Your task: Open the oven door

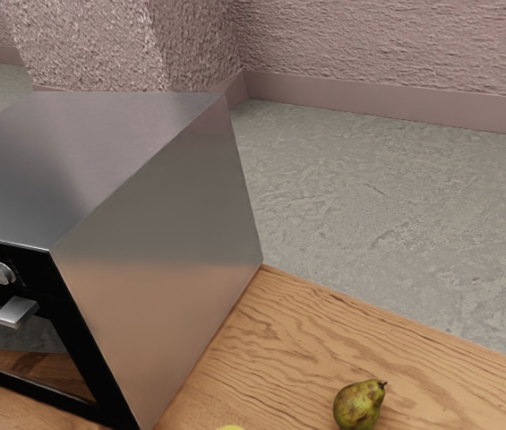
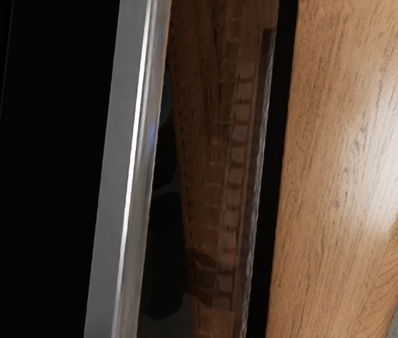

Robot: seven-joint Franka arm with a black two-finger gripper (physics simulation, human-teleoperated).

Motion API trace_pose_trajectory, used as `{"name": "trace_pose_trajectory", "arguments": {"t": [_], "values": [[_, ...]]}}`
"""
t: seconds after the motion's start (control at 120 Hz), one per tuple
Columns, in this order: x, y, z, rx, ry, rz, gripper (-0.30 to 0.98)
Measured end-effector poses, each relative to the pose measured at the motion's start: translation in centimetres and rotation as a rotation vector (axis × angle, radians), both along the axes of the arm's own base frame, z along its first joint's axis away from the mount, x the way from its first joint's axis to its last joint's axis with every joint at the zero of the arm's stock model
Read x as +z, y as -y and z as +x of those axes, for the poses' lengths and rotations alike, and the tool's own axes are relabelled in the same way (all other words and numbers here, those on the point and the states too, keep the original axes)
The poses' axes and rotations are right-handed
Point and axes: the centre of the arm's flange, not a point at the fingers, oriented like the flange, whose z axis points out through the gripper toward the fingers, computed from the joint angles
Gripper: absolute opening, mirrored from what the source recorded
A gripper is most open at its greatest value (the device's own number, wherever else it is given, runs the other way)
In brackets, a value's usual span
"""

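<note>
The oven (image 1: 158, 260) stands at the exterior view's left, a steel box with a black front. Its door (image 1: 78, 358) looks closed, flush with the front, and a silver bar handle (image 1: 15, 311) runs across its upper part below a round knob. In the wrist view the same handle (image 2: 132, 169) crosses close in front of my hand, beside the dark door glass (image 2: 216, 169). Dark shapes, apparently a reflection, show in that glass. Whether my fingers are apart or together is not visible.
The wooden table (image 1: 279, 358) extends along the oven's side, with a green-brown pear (image 1: 358, 405) on it near the exterior view's lower edge. A bit of something yellow (image 1: 231, 427) peeks in at that edge. Grey floor (image 1: 387, 215) and a pinkish wall lie beyond.
</note>
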Motion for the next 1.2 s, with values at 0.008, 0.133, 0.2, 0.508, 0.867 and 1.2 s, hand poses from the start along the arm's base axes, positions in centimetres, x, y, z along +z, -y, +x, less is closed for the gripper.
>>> {"name": "trace_pose_trajectory", "arguments": {"t": [0.008,0.133,0.2,0.508,0.867,1.2], "values": [[0.0,0.0,0.0,0.000,0.000,0.000,0.69],[-0.5,0.1,0.3,-0.004,-0.005,-0.001,0.69],[-0.8,0.1,0.4,-0.007,-0.009,-0.003,0.69],[-1.9,0.2,1.0,-0.014,-0.013,-0.003,0.69],[-2.8,0.0,1.8,-0.015,-0.011,0.000,0.69],[-5.2,-0.9,1.2,-0.009,-0.047,-0.062,0.69]]}}
